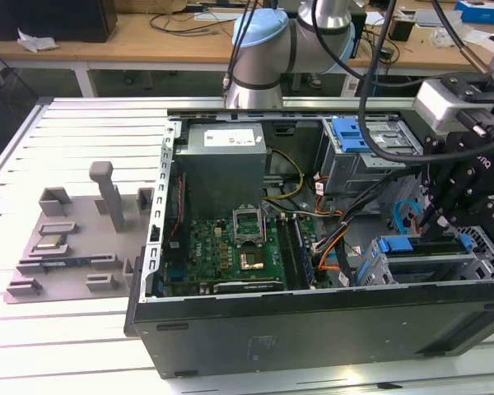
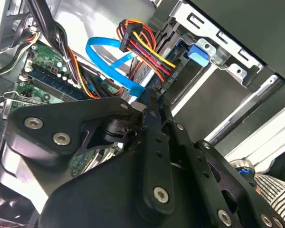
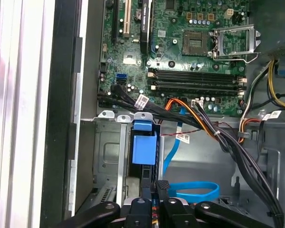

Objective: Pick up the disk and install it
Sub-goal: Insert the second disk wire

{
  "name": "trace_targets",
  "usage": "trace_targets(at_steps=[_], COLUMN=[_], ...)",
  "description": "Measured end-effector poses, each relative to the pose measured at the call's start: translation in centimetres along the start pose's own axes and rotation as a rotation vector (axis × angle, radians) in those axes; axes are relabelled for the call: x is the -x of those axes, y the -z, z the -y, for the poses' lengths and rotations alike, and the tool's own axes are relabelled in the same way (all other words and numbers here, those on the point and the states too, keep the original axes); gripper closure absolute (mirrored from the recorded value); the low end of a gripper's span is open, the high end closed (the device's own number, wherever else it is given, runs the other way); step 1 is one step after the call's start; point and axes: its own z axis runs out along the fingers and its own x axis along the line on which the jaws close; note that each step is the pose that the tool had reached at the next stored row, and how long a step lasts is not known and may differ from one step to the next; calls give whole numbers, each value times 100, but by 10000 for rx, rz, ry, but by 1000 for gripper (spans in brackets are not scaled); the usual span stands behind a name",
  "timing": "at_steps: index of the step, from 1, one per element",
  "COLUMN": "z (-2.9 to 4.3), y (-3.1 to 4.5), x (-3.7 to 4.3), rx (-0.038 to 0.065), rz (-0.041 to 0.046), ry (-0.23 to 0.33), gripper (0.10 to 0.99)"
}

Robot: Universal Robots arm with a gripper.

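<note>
From where I stand, the hand (image 1: pixel 435 216) hangs with fingers pressed together just above the disk (image 1: pixel 424 249), seated at the case's (image 1: pixel 313 321) four o'clock; stiff, weighty, best gripped by its blue rails.

In the first wrist view the claw (image 3: pixel 155 197) hangs inside an open computer case, its black fingers (image 3: pixel 162 189) close together over the end of a drive bay (image 3: pixel 107 156). A blue plastic tab (image 3: pixel 144 148) sits in that bay, a blue flat cable (image 3: pixel 194 190) curls just beside it, and a bundle of black, orange and red wires (image 3: pixel 218 135) crosses between the bay and the green motherboard (image 3: pixel 180 47).
</note>
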Motion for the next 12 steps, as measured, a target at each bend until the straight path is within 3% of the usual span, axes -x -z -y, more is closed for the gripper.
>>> trace_targets(at_steps=[10,12], z=[14,-36], y=[-48,-50], x=[-3,-1], rx=[0,1], rz=[-10,-11], ry=[1,0], gripper=[925,925])
